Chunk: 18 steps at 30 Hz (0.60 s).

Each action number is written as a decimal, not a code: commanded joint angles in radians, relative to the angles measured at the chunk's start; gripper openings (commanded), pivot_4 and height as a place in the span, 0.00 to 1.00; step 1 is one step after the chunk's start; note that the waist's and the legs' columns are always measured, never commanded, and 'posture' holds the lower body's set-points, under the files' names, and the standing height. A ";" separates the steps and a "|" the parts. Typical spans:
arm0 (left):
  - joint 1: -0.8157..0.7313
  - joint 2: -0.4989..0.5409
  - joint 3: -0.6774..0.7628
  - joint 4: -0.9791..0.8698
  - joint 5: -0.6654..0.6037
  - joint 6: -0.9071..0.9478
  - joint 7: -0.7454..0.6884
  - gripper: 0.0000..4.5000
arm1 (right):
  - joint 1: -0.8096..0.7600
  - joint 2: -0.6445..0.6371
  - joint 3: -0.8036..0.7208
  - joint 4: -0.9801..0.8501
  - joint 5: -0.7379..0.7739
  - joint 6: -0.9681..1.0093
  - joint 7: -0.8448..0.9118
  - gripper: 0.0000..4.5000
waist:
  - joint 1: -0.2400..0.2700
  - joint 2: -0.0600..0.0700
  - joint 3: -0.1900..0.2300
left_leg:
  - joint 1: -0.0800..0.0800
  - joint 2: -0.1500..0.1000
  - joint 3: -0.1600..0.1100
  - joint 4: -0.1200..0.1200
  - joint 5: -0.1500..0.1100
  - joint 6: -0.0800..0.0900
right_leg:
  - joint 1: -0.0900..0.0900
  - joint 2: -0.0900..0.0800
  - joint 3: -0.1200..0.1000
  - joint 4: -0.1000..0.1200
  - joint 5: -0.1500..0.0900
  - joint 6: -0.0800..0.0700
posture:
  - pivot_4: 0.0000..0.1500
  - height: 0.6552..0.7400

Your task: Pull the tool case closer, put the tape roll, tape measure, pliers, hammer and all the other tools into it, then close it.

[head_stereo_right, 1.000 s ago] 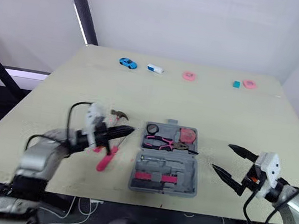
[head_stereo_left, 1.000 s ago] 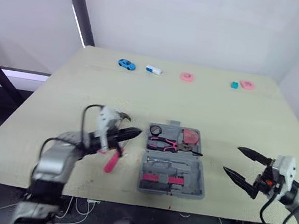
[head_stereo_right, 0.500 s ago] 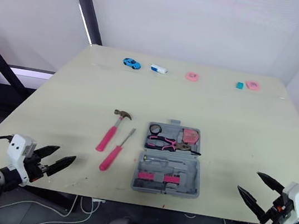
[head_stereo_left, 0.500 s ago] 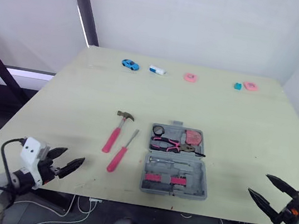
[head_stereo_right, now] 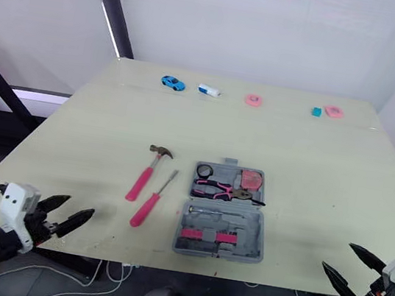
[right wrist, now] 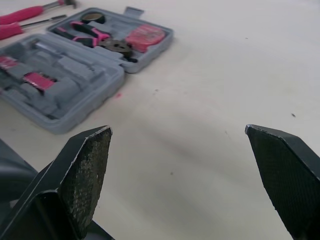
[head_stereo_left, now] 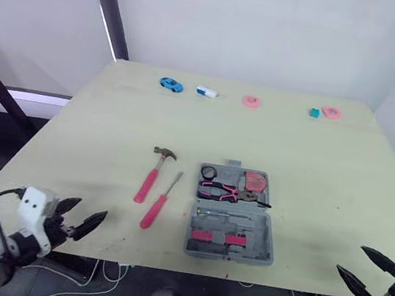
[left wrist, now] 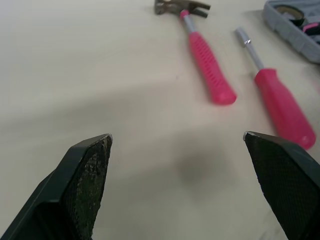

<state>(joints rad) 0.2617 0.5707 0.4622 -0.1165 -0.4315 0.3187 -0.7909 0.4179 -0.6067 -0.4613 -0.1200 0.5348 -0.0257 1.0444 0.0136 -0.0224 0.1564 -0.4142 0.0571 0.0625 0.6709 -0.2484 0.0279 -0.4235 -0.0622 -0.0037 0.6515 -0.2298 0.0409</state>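
Left eye view: the tool case (head_stereo_left: 234,217) lies open for loading, with the hammer (head_stereo_left: 150,176) and screwdriver (head_stereo_left: 160,202) just beside it. The left end effector (head_stereo_left: 92,207) and right end effector (head_stereo_left: 350,259) hang spread and empty.

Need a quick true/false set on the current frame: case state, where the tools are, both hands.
1. The tool case lies open. True.
2. The hammer is inside the case. False: it lies on the table, to the robot's left of the case, beside the screwdriver.
3. The pliers lie in the case. True.
4. The left hand is shut on the screwdriver. False: it is open, holds nothing and sits at the table's near edge.
5. The right hand is open. True.
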 commanded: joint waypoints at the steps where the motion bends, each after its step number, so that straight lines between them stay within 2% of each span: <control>1: -0.035 -0.002 -0.023 -0.072 0.020 0.050 0.093 1.00 | -0.012 -0.025 0.019 -0.096 0.046 0.028 0.031 1.00 | 0.000 0.000 0.000 | 0.000 0.000 0.000 0.000 0.001 0.001 | 0.000 0.001 0.000 0.000 0.000 0.000 | 1.00 0.99; 3: -0.076 -0.016 -0.038 -0.089 0.024 0.089 0.156 1.00 | -0.024 -0.038 0.043 -0.135 0.054 0.046 0.044 1.00 | 0.000 0.000 0.000 | 0.000 0.001 0.000 0.000 0.001 0.002 | 0.001 0.006 0.000 0.000 0.000 0.000 | 1.00 0.99; 10: -0.264 -0.094 -0.114 -0.112 0.025 0.230 0.346 1.00 | -0.160 -0.074 0.111 -0.214 0.079 0.122 0.038 1.00 | 0.000 -0.001 0.000 | 0.000 -0.002 0.000 0.001 0.002 0.003 | 0.002 0.008 0.001 0.000 0.002 -0.003 | 1.00 0.99; 13: -0.347 -0.118 -0.148 -0.053 0.052 0.234 0.399 1.00 | -0.215 -0.076 0.140 -0.222 0.081 0.143 0.034 1.00 | 0.000 -0.002 0.000 | 0.001 -0.002 0.000 0.001 0.002 0.003 | 0.003 0.010 0.001 0.000 0.002 -0.003 | 1.00 0.99; 18: -0.524 -0.164 -0.240 0.182 0.158 0.158 0.460 1.00 | -0.295 -0.084 0.193 -0.200 0.055 0.138 0.054 1.00 | 0.002 -0.002 0.000 | 0.000 -0.003 0.001 0.001 0.002 0.002 | 0.004 0.013 0.001 0.000 0.003 -0.004 | 1.00 0.99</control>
<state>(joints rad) -0.2302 0.4105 0.2408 0.0206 -0.3090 0.5238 -0.3473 0.1337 -0.6779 -0.2648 -0.3086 0.5894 0.1208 1.0875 0.0156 -0.0241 0.1561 -0.4138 0.0544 0.0636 0.6720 -0.2467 0.0304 -0.4189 -0.0493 -0.0031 0.6517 -0.2270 0.0370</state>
